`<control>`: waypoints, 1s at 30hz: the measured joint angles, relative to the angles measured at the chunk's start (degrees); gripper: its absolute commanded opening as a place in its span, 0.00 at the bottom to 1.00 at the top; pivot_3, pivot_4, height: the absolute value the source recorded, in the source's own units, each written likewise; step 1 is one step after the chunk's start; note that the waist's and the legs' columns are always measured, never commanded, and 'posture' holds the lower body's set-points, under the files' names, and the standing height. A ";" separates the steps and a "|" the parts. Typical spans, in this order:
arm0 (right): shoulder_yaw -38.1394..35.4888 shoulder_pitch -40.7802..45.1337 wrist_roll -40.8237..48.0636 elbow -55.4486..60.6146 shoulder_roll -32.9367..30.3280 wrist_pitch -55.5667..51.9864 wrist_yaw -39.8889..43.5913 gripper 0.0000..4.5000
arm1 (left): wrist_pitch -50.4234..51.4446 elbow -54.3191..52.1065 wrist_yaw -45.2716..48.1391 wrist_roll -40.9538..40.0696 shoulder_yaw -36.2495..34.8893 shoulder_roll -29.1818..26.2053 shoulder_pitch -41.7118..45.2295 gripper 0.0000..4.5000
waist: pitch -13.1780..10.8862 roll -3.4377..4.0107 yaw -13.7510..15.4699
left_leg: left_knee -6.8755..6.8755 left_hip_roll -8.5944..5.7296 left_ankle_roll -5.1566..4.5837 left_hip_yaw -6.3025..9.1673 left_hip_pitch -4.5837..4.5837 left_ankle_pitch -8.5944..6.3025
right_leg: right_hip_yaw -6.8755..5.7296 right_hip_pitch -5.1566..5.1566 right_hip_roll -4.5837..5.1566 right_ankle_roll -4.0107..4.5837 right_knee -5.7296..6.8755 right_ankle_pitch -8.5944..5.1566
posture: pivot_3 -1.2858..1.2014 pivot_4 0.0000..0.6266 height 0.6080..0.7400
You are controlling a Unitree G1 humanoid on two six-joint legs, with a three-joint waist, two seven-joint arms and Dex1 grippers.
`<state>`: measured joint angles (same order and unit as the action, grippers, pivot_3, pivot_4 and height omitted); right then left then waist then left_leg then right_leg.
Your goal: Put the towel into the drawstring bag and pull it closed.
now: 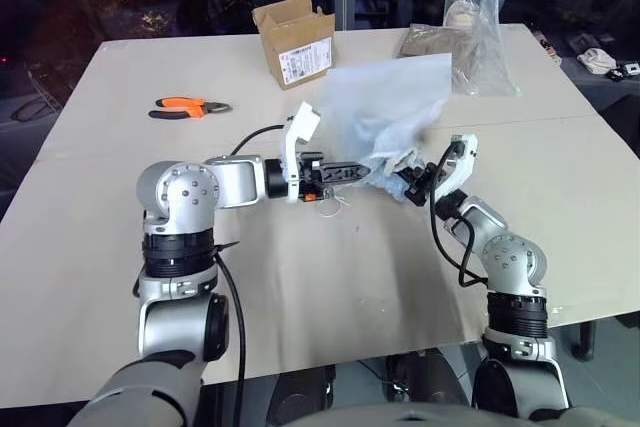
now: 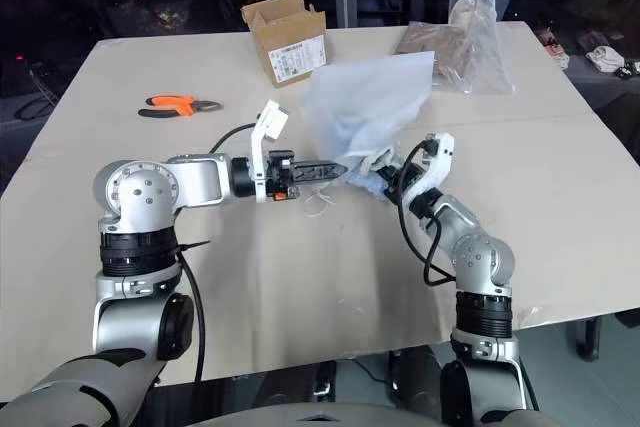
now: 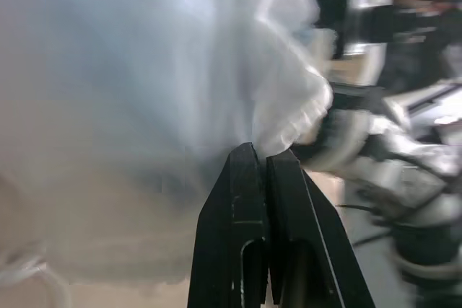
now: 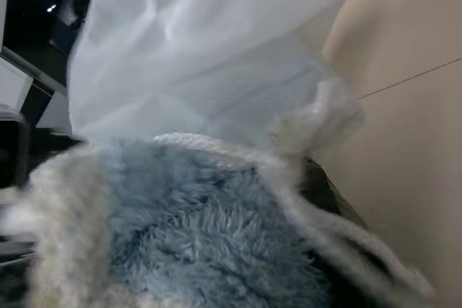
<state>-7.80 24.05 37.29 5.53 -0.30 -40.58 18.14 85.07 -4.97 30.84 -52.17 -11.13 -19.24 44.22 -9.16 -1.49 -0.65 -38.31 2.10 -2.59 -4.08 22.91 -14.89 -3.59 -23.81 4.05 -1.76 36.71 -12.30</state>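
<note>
Clearly soft goods, both: drawstring bag (image 1: pixel 385 112) thin, limp, nearly weightless, held up off the tabletop (image 1: pixel 300 277) at frame centre; towel (image 4: pixel 216 243) fluffy, light, compressible, bunched at the bag's mouth. Left gripper (image 1: pixel 362 175) with jaws pressed shut on the bag's gathered hem. Right gripper (image 1: pixel 412 187) with jaws nearly closed around the towel. Best hold for the bag: hem or cord, never mid-panel. Likely to slip or bunch.

One table (image 1: pixel 300 287) holds everything. One white bag (image 1: pixel 385 112) at the centre, one blue towel (image 4: pixel 216 243) at its mouth. One pair of orange pliers (image 1: pixel 190 107) far left. One cardboard box (image 1: pixel 295 42) at the far edge. One clear plastic bag (image 1: pixel 480 37) far right. Two grippers: left (image 1: pixel 362 176), right (image 1: pixel 408 190).
</note>
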 measured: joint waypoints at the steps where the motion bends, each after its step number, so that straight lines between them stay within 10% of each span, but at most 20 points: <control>1: 2.31 0.36 -3.12 0.00 -1.24 1.88 -0.01 0.01 | 0.40 0.01 -0.55 -0.43 -0.11 1.54 0.88 0.00 | 0.00 0.00 -0.03 | 0.00 -0.01 0.00 0.00 0.01 0.00 | 0.02 0.00 0.00 0.00 -0.01 0.00 | 0.52 0.24 1.00; 10: 16.45 1.52 -21.95 -3.79 -3.97 18.45 1.54 0.01 | 0.96 2.00 -4.17 -0.87 -0.17 5.94 4.21 0.00 | -0.02 -0.03 -0.28 | 0.10 0.06 0.27 -0.01 -0.02 0.16 | 0.28 -0.12 -0.15 0.00 0.02 0.00 | 0.52 0.24 1.00; 20: -2.42 0.04 5.01 -2.64 5.62 7.72 -0.64 0.01 | 3.79 -0.38 -3.65 -1.98 -2.44 0.86 -1.84 0.00 | -0.06 -0.02 0.09 | 0.05 0.03 0.26 0.02 0.07 0.15 | 0.28 -0.10 0.03 0.02 0.00 0.01 | 0.52 0.24 1.00; 28: 4.25 0.04 -0.01 -1.72 2.45 5.89 -0.74 0.01 | 3.98 -0.86 -4.33 -2.04 -0.69 4.42 -1.14 0.00 | -0.07 -0.02 -0.20 | 0.11 0.04 0.25 0.01 0.02 0.14 | 0.33 -0.15 -0.07 0.02 0.04 0.00 | 0.52 0.24 1.00; 30: 6.09 0.08 -2.82 -2.04 1.06 7.16 -0.07 0.29 | 3.93 -0.66 -5.73 -1.72 -0.67 6.34 -1.25 0.00 | -0.07 -0.03 -0.16 | 0.10 0.02 0.24 -0.03 0.05 0.14 | 0.35 -0.15 -0.04 0.01 0.01 0.00 | 0.52 0.24 1.00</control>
<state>-1.72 24.13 34.47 3.49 0.76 -33.41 18.07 89.00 -5.63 25.11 -53.89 -11.80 -12.90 42.97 -9.23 -1.51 -0.81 -38.20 2.12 -2.35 -4.11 22.95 -14.75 -3.25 -23.96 4.01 -1.74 36.72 -12.30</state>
